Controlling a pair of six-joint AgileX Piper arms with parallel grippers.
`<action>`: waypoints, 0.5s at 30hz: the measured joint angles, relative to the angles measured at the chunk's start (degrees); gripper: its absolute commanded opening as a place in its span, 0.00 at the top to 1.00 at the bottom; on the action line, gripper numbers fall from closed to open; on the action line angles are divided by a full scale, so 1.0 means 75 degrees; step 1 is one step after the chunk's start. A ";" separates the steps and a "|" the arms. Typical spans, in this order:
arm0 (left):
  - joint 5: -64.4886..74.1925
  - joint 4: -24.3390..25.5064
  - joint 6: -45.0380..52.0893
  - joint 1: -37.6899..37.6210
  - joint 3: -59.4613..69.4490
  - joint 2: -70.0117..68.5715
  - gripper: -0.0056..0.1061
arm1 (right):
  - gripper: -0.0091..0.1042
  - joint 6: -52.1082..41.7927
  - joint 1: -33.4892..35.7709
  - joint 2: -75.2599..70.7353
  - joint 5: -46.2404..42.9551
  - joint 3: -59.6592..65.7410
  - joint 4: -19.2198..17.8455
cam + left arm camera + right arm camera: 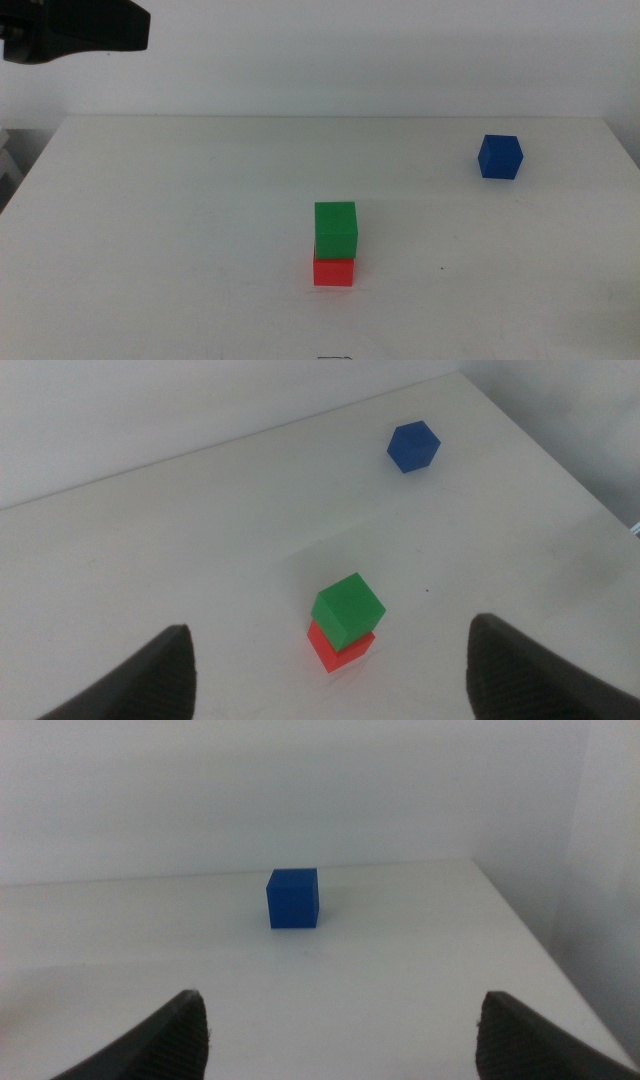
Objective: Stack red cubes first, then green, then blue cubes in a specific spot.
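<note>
Red cube [333,271] sits nearest the camera in the middle view, on the white tabletop [180,230], with the green cube [335,229] stacked on it, slightly offset. Blue cube [499,157] is alone, well apart toward the far right. Count: one red, one green, one blue. A dark arm part [75,30] shows at the upper left corner; it is the left end effector's jaws; the right end effector's jaws are not visible in this view.

Left wrist view: left end effector [330,670] is up above the tabletop [150,560], jaws spread wide, released, nothing between them. Green cube [348,608] on red cube [338,647] lies between the two jaw tips as seen from here, but well below them, not touched. Green is rotated a bit against the red, so a red edge sticks out underneath. Blue cube [413,446] is far off near the tabletop's edge. All three cubes are visible here, same as the middle view.

Right wrist view: right end effector [345,1035] is also released, jaws wide apart and empty. Only the blue cube [292,898] shows, resting flat on the tabletop [400,970], ahead of the jaws and clear of them. Red/green stack is not in this view. This is the only view giving a straight-on look at the blue cube's side face; table edge runs close by on one side.
</note>
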 measured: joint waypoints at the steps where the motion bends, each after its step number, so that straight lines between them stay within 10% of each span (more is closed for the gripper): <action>1: 0.0000 0.0000 0.0000 0.0000 0.0000 0.0000 0.13 | 0.09 -0.0025 0.0000 0.0000 -0.0069 0.0000 -0.0050; 8: -0.0026 0.0000 0.0000 0.0000 0.0000 0.0000 0.13 | 0.09 0.0473 0.0000 0.0969 0.0393 -0.1403 0.0108; 15: -0.0026 0.0000 0.0000 0.0000 0.0000 0.0000 0.13 | 0.09 0.0361 0.0000 0.4612 0.4094 -0.5225 0.0093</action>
